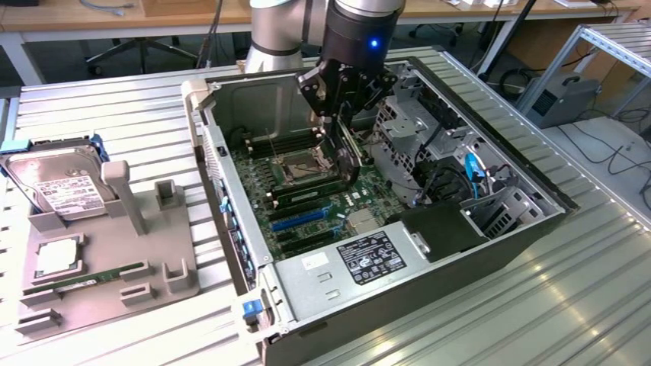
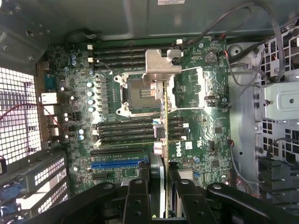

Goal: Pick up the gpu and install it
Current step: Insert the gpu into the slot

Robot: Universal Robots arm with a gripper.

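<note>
Claw [image 1: 344,107] clamped on gpu [image 1: 349,156], card edge-on over motherboard [image 1: 295,200] inside open pc case [image 1: 428,297]; pickup done, seating in slot apparently not yet done

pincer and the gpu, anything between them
Nothing lies between them: the wrist view shows the pincer shut directly on the gpu, with the card held edge-on in its grip.

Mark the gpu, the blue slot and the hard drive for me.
gpu [image 2: 162,64]: wrist view, on its silvery end bracket.
blue slot [image 2: 114,164]: wrist view, midway along the slot on the motherboard.
hard drive [image 1: 63,191]: exterior view, on its white label.
</note>
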